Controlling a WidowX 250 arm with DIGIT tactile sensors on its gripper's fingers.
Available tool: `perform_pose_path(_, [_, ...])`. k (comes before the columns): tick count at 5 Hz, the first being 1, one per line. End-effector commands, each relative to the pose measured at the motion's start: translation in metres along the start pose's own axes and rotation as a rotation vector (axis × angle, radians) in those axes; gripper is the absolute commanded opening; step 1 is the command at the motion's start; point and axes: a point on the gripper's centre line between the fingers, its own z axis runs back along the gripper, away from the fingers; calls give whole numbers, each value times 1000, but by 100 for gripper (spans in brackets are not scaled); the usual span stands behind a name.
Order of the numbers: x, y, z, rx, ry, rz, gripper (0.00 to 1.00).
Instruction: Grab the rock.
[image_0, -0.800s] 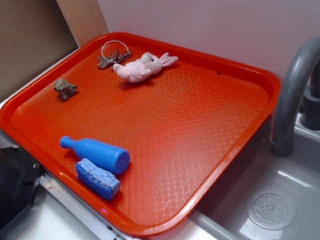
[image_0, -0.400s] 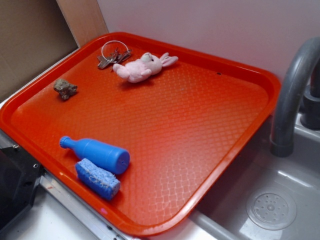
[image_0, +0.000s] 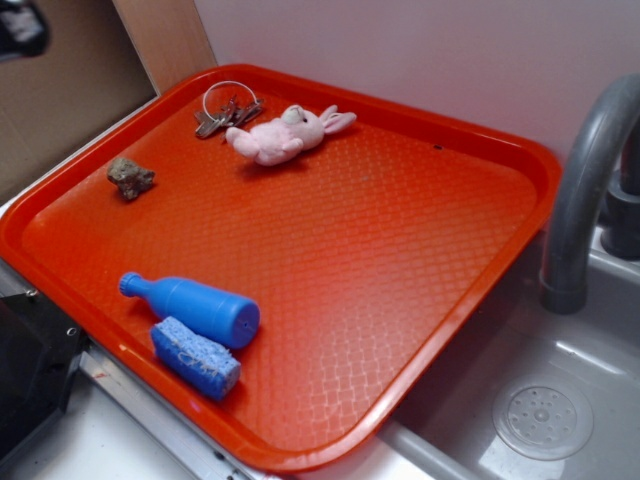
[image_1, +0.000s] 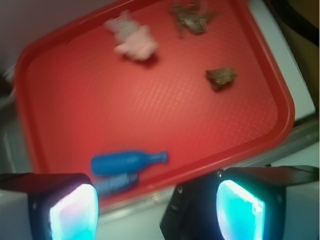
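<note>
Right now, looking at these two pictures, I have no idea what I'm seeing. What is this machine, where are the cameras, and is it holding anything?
This is a small robot arm with a gripper at its end. One picture comes from a fixed camera looking down at an orange tray beside a sink. The other comes from a camera on the arm's wrist; the two glowing pads at its bottom edge are the jaws, standing apart with nothing between them.

On the tray lie a small grey-brown rock, a ring of keys, a pink plush bunny, a blue bottle on its side and a blue sponge against it.

The arm is meant to grab the rock. It hovers above the tray, touching nothing.
</note>
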Motion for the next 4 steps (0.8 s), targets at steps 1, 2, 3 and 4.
perform_pose_path(1, [49,40,-52,73,-212,471,100])
perform_pose_path(2, [62,58,-68,139,-360,671,100])
perform_pose_path(3, [81,74,-76,246,-481,772,100])
perform_pose_path(4, [95,75,-88,285,-520,797,100])
